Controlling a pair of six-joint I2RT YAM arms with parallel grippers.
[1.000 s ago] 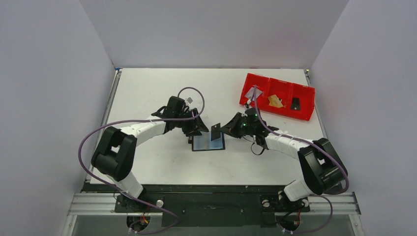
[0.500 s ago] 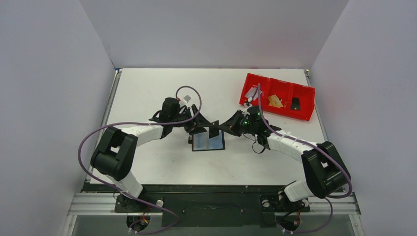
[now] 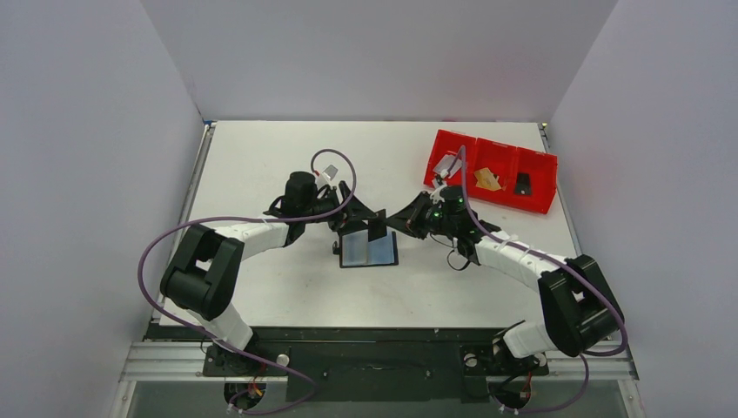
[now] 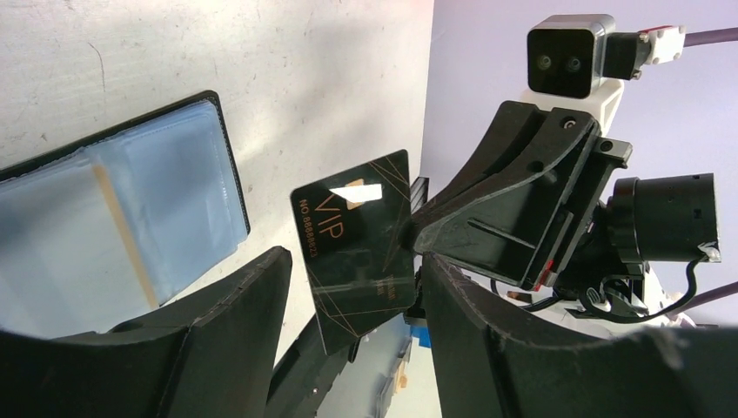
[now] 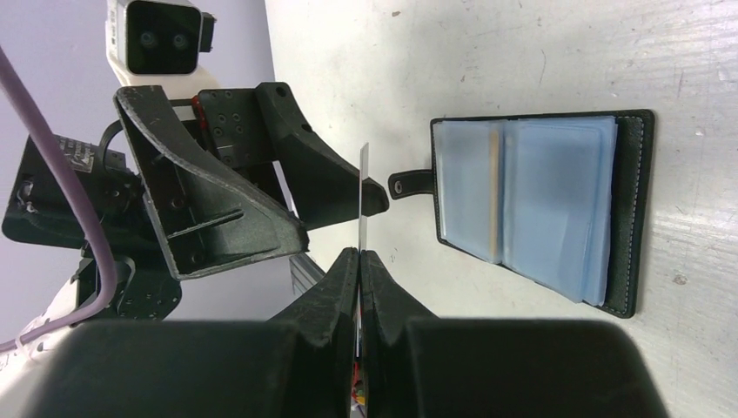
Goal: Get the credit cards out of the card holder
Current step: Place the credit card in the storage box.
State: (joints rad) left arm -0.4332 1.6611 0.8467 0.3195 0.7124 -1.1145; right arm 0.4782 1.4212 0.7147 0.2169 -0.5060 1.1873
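The card holder [image 3: 369,251] lies open on the white table, its bluish plastic sleeves up [image 5: 540,209] [image 4: 122,235]. Just above its far edge a black credit card [image 3: 377,228] marked VIP [image 4: 361,239] stands upright, and my right gripper [image 3: 393,223] [image 5: 358,254] is shut on its edge. In the right wrist view that card is a thin line [image 5: 363,187]. My left gripper [image 3: 358,218] [image 4: 355,261] is open, with a finger on either side of the card and a gap on its left side.
A red three-compartment tray [image 3: 492,195] stands at the back right. It holds a silver-grey card [image 3: 448,165], a gold card [image 3: 486,179] and a black card [image 3: 522,184]. Both arms meet over the table's middle, and grey walls close in three sides.
My left gripper opened wider and rose from the holder's left edge to straddle the card. The right gripper lifted the black card slightly up.
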